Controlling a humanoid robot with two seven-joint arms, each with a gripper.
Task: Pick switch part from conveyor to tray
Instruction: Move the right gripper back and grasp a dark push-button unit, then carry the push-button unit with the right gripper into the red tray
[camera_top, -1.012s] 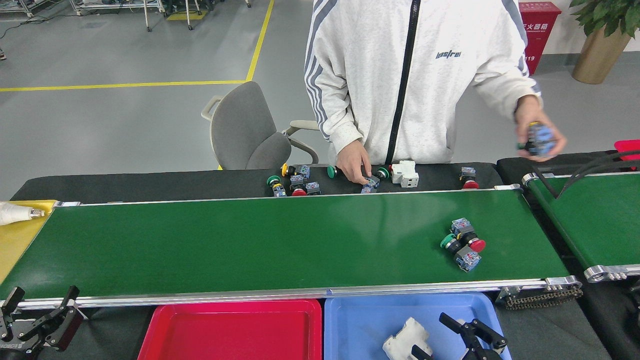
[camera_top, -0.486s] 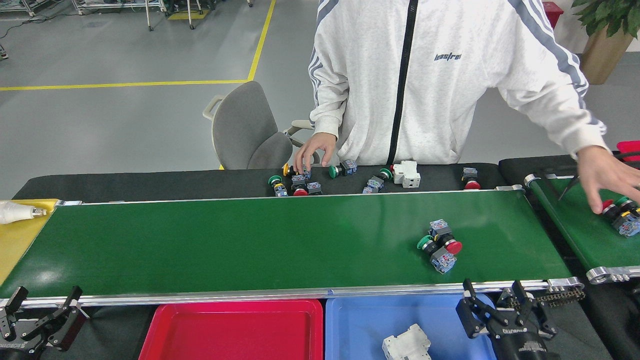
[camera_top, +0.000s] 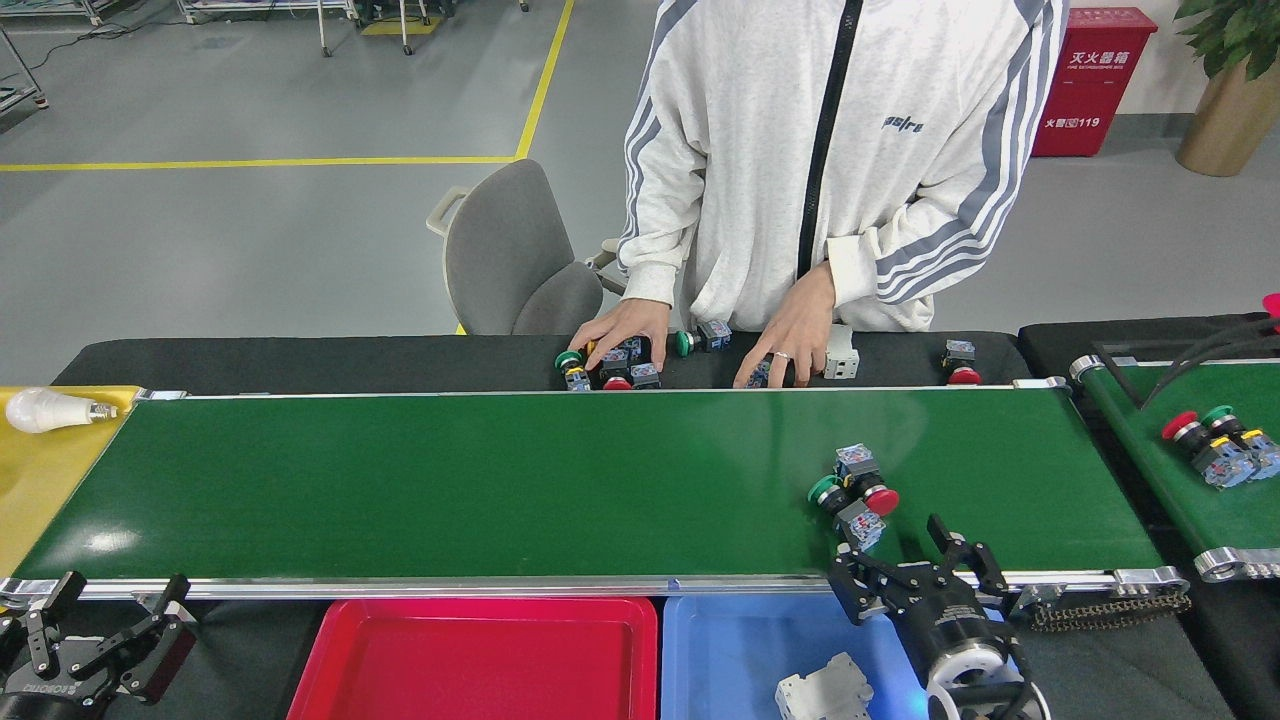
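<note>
Two switch parts lie touching on the right part of the dark-green conveyor (camera_top: 450, 480): a green-capped one (camera_top: 838, 505) and a red-capped one (camera_top: 868, 485). My right gripper (camera_top: 905, 560) is open over the belt's near rail, just in front of and slightly right of them, touching neither. A blue tray (camera_top: 720, 640) below the rail holds a white part (camera_top: 825, 690), with a red tray (camera_top: 470, 655) to its left. My left gripper (camera_top: 110, 615) is open and holds nothing, low at the bottom left corner below the rail.
A person stands behind the belt with both hands (camera_top: 625, 335) on a black table among several loose switch parts. A smaller green belt (camera_top: 1150, 440) at the right carries more switches (camera_top: 1215, 445). A light bulb (camera_top: 50, 410) lies on a yellow surface at the left.
My right gripper has come up and left to the belt's near rail beside the switch parts, which drifted left. The person's hand left the smaller belt, where switches now lie.
</note>
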